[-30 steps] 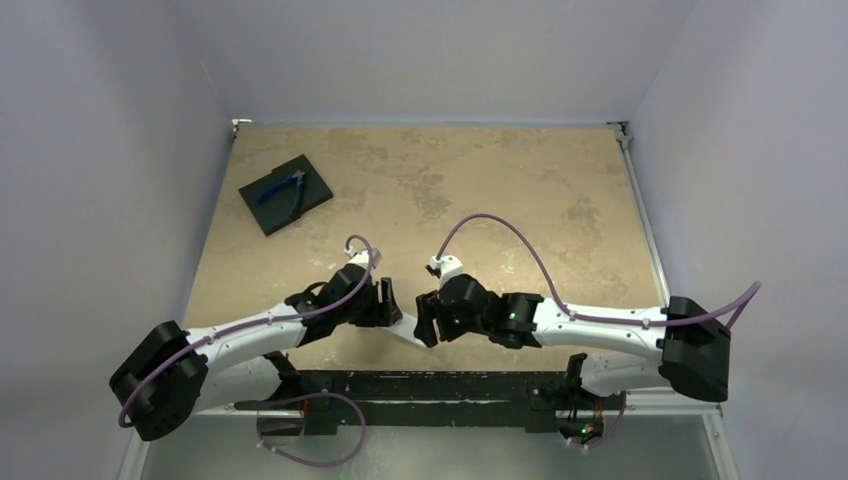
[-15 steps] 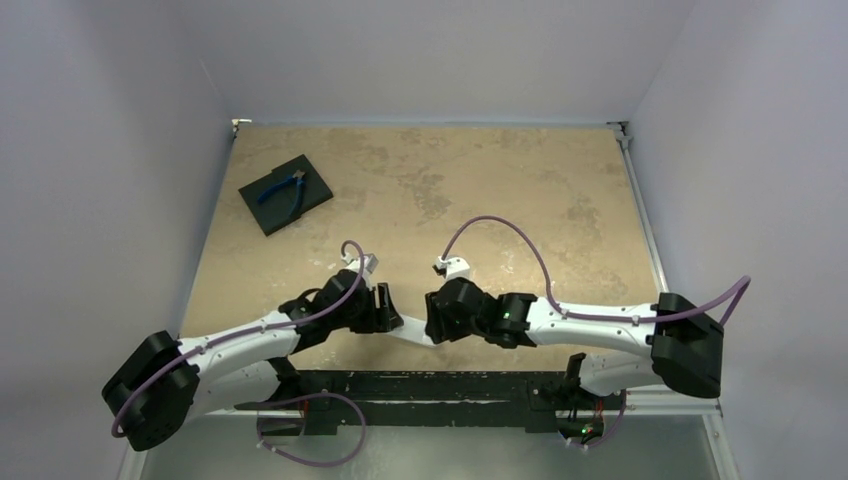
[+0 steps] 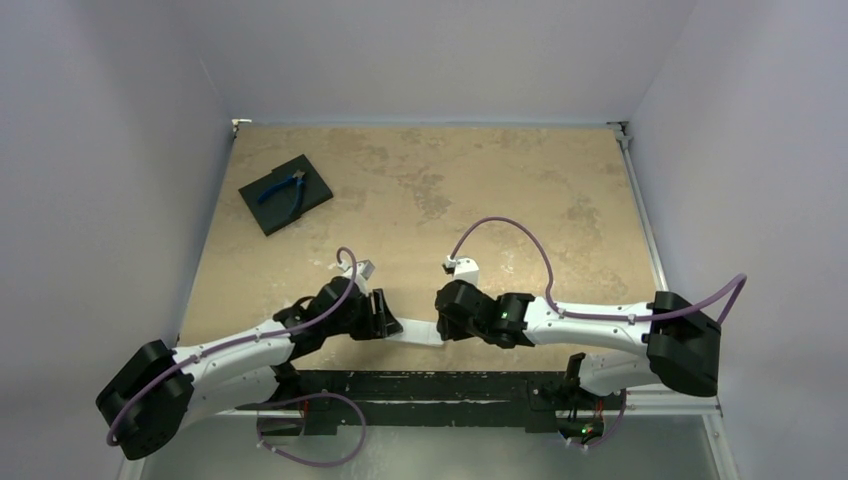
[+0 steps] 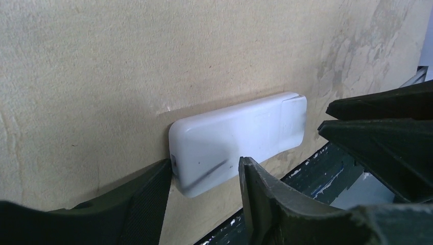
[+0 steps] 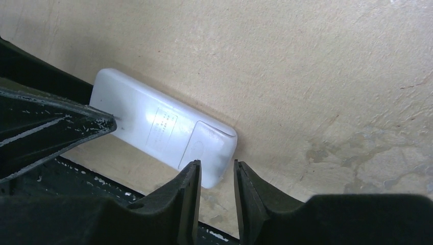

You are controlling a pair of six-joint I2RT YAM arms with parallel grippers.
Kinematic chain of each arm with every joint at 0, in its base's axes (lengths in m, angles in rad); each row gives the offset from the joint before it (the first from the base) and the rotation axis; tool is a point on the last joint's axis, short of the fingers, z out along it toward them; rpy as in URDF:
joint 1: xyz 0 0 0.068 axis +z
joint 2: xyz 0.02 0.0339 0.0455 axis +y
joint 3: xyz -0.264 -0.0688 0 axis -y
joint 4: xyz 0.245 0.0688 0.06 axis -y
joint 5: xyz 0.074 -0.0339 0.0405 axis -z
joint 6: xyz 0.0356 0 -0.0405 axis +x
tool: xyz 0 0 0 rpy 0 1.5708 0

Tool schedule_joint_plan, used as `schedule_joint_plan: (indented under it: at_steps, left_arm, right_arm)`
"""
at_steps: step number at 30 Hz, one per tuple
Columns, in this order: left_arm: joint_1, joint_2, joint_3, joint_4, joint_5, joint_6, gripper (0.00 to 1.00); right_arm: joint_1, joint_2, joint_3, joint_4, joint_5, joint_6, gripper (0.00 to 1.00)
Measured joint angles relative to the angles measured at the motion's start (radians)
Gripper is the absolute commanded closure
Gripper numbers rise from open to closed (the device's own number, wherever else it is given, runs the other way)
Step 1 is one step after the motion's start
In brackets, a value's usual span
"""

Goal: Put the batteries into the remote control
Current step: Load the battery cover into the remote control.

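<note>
The remote control (image 3: 413, 331) lies white back up near the table's front edge, between my two grippers. In the left wrist view the remote (image 4: 240, 135) has one short end between the jaws of my left gripper (image 4: 204, 186), which is open; one finger (image 4: 153, 199) touches that end. In the right wrist view the remote (image 5: 163, 127) shows its battery cover end just ahead of my right gripper (image 5: 215, 176), whose jaws stand a narrow gap apart with a corner of the remote showing between them. In the top view my left gripper (image 3: 383, 322) and right gripper (image 3: 442, 325) face each other. The batteries are out of view.
Blue-handled pliers (image 3: 283, 187) lie on a black square pad (image 3: 312, 178) at the back left. The black base rail (image 3: 420, 385) runs just below the table's front edge, close to the remote.
Both grippers have turned a little and drawn slightly apart. The remote now lies level between them, with more of it showing.
</note>
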Motion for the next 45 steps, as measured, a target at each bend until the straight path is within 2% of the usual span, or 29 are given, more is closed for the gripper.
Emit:
schedule_joint_plan:
  at_steps: [17, 45]
  left_arm:
    - [0.000, -0.029, -0.055, 0.053, 0.026, -0.045, 0.60]
    - [0.000, -0.023, -0.056, 0.055, 0.028, -0.046, 0.64]
  right_arm:
    - [-0.001, 0.033, 0.000, -0.010, 0.014, 0.051, 0.64]
    - [-0.001, 0.086, -0.001, 0.005, 0.011, 0.071, 0.74]
